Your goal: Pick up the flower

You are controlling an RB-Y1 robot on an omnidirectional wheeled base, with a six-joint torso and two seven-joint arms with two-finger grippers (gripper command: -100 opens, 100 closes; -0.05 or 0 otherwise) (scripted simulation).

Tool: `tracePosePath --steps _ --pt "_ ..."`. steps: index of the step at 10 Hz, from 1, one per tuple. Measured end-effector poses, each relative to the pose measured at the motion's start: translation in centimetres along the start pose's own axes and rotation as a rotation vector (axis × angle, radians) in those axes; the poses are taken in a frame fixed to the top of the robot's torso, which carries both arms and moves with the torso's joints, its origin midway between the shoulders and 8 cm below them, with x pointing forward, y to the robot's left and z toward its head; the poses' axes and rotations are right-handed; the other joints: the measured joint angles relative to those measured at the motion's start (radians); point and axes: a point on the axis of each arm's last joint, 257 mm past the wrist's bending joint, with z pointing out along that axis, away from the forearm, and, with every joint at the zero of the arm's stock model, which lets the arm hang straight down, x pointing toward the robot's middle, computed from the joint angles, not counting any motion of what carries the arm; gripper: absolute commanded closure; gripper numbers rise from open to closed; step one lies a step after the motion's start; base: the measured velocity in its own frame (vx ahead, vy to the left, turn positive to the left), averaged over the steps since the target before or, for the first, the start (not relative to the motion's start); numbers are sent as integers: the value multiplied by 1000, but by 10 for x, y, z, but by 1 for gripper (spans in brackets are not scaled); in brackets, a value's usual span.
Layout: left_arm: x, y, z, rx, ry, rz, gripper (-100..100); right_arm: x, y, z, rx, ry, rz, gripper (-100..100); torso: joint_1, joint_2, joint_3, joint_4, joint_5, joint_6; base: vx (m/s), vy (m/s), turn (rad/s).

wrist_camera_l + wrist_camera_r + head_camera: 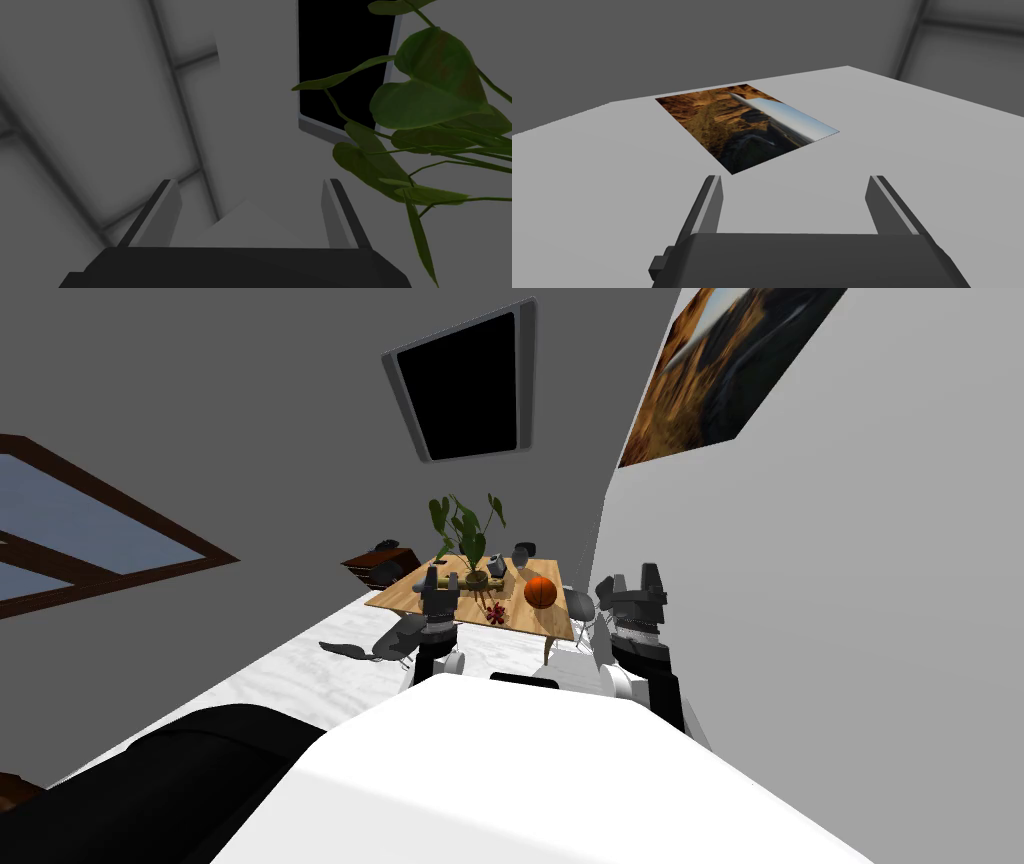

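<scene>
A small dark red flower lies on the wooden table near its front edge. Behind it stands a potted plant with big green leaves. My left gripper is raised over the table's front left part, just left of the flower, pointing up past the leaves. Its fingers stand open with nothing between them. My right gripper is raised to the right of the table, beside the white wall, open and holding nothing.
An orange ball and small grey objects sit on the table. Grey chairs stand around it, and a dark cabinet stands behind on the left. Part of my own black arm is at my near left.
</scene>
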Motion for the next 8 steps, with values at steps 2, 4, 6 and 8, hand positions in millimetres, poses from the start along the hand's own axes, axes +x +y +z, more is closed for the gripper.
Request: tracePosePath --steps 2,4,6,8 --pt "6 11 -2 -35 37 7 -100 0 0 0 0 0 0 0 0 2 1 0 0 0 -37 -4 16" --pt "13 29 -4 -96 78 16 -100 0 0 0 0 0 0 0 0 3 2 1 0 0 -60 -7 19" --pt "20 57 -8 -178 117 26 -100 0 0 0 0 0 0 0 -1 4 3 1 0 0 -75 -21 20" --pt "32 81 -17 -249 143 33 -100 0 0 0 0 0 0 0 -1 4 2 1 0 0 -52 -6 11"
